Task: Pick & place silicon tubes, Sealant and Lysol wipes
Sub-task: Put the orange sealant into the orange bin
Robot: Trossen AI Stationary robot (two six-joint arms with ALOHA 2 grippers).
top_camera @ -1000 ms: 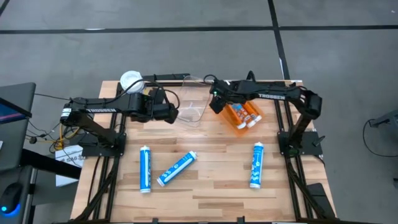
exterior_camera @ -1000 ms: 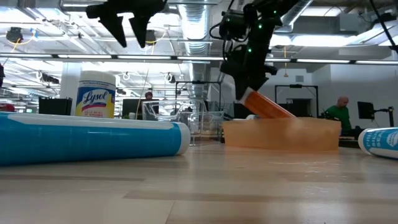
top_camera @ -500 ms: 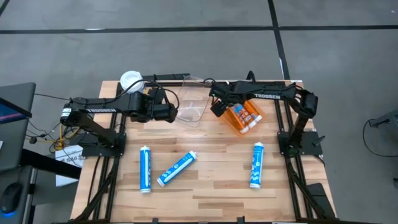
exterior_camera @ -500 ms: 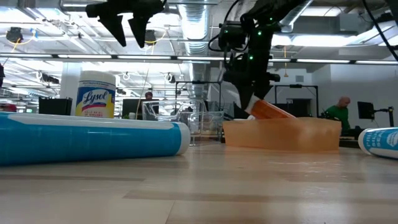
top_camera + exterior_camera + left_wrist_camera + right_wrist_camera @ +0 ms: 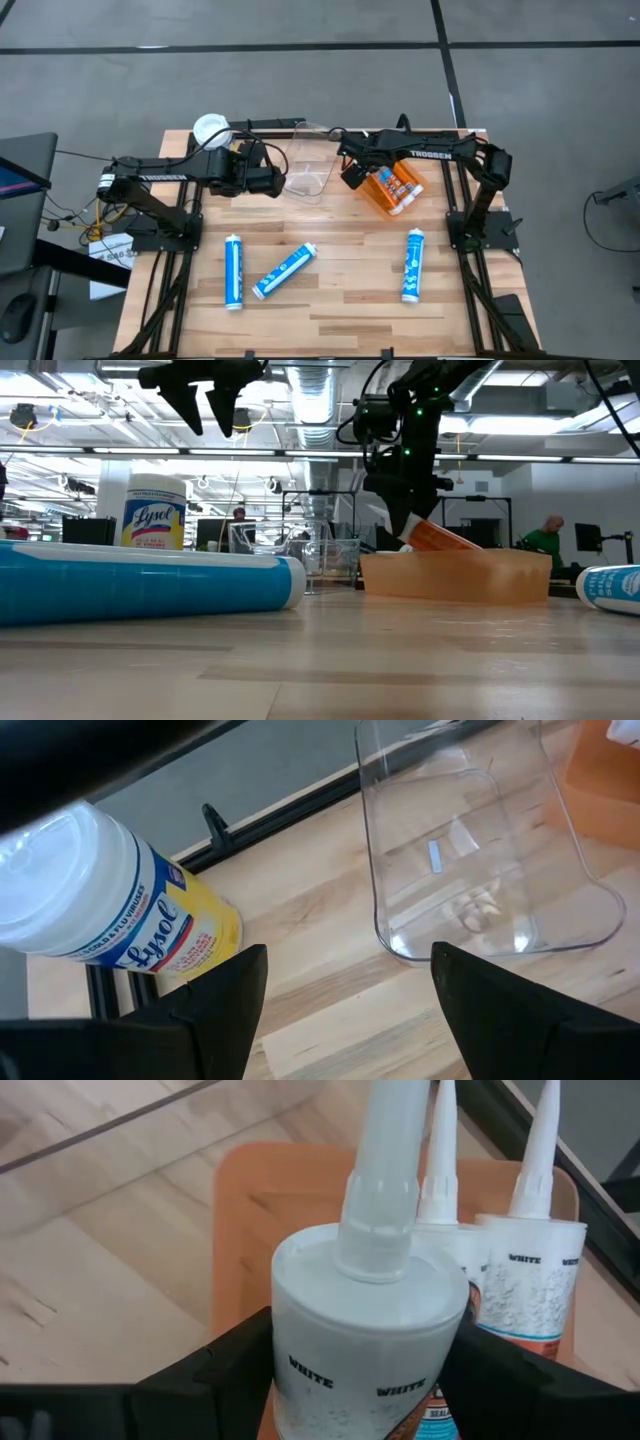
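The right claw (image 5: 352, 175) hangs over the far-left edge of the orange tray (image 5: 250, 1190) w/ a white sealant tube (image 5: 368, 1335) between its fingers. In the right wrist view the fingers flank the tube's shoulder on both sides; whether they grip or have let go can't be told. The tube leans base-first into the tray, beside 2 more orange-bodied tubes (image 5: 400, 183) lying just past the claw. The low view shows its body resting tilted on the tray wall.

The left claw (image 5: 340, 990) is apart and empty, hovering above the desk (image 5: 340, 290). The Lysol wipes (image 5: 120, 905) stand just ahead to 1 side of it, a clear tray (image 5: 470, 850) ahead to the other side.

3 blue silicone tubes (image 5: 284, 270) lie well back from both claws, toward the desk's front edge.

Handling, as judgement: sealant tubes look stiff-walled, moderately heavy, smooth, round, so apt to roll or slip. Best taken across the mid-body, not the thin nozzle. The wipes canister looks rigid, light-ish and stout; it probably needs a near-full opening, fingers on the label band below the domed lid, approached level so it doesn't tip.
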